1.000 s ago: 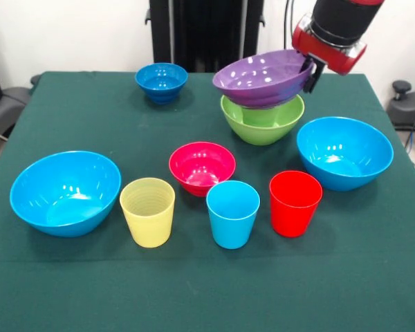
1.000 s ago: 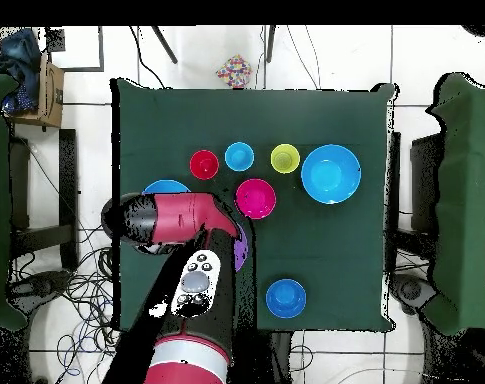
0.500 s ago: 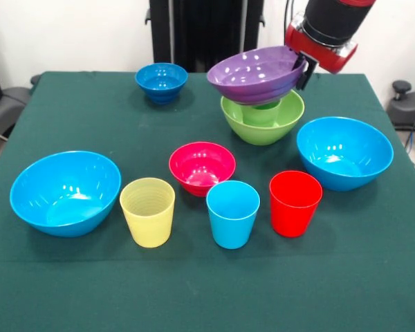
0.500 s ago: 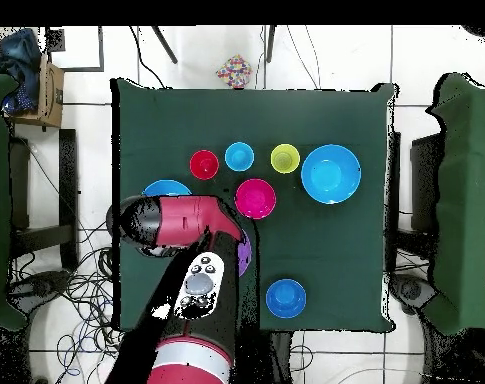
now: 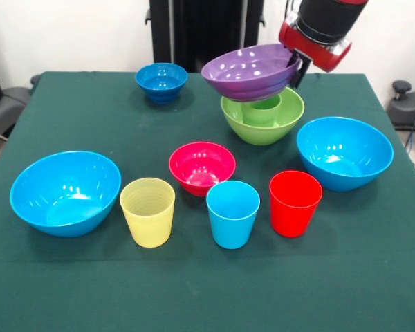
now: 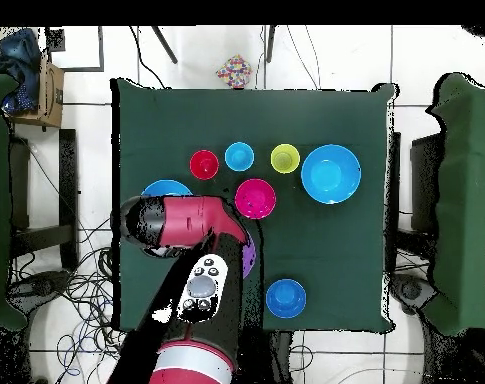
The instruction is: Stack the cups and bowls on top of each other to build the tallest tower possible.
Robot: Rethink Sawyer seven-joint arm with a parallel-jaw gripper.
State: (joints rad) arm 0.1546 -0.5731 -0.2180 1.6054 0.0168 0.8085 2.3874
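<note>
My gripper (image 5: pixel 294 66) is shut on the right rim of the wide purple bowl (image 5: pixel 246 72) and holds it tilted in the air, just above the large lime-green bowl (image 5: pixel 263 131). The green cup (image 5: pixel 263 112) stands inside the lime-green bowl. On the cloth stand the small dark blue bowl (image 5: pixel 162 81), the pink-red bowl (image 5: pixel 202 166), two large light blue bowls (image 5: pixel 66 192) (image 5: pixel 344 152), the pale yellow cup (image 5: pixel 147 211), the light blue cup (image 5: pixel 232 213) and the red cup (image 5: pixel 294 203). In the overhead view the arm (image 6: pixel 186 220) hides the lime-green bowl; a sliver of the purple bowl (image 6: pixel 248 256) shows.
The table is covered with a dark green cloth (image 5: pixel 90 124). The robot's black pedestal (image 5: pixel 204 34) stands behind the far edge. In the overhead view cables lie on the floor around the table and another table with a dark green cloth (image 6: pixel 464 200) stands at the right.
The gripper has moved the purple bowl to the left in the front view, away from the lime-green bowl, so the green cup inside now shows. The other pieces have not moved.
</note>
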